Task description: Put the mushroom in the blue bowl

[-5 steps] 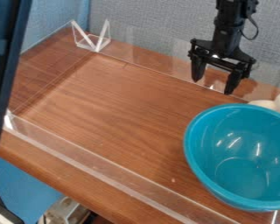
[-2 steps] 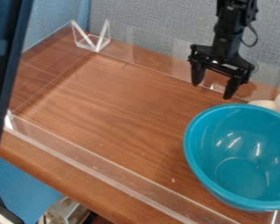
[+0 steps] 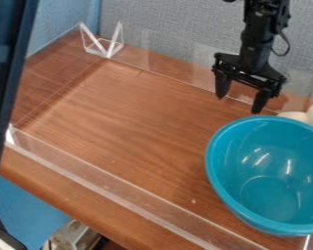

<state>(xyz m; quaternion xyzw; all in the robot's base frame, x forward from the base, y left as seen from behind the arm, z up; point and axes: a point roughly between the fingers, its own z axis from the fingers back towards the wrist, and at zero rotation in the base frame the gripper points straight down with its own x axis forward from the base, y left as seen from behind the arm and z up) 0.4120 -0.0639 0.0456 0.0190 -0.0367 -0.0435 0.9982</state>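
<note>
Above the wooden table (image 3: 107, 107), the black gripper (image 3: 246, 91) hangs with its jaws spread wide, grasping nothing.

Below and to the right of the jaws sits the blue bowl (image 3: 270, 174), nothing visible inside it; the mushroom (image 3: 296, 117) lies on the table just beyond the bowl's far rim, to the right of the jaws and lower, apart from them. Clear plastic walls (image 3: 101, 41) edge the table.

Gripper (image 3: 246, 89): above the table's far right part, pointing down.
Bowl (image 3: 268, 173): on the table (image 3: 107, 107), in front of the gripper, nearer the camera.
Mushroom (image 3: 297, 117): right of the gripper, just behind the bowl's rim.
Clear stand (image 3: 102, 42): far left of the gripper, back corner.
</note>
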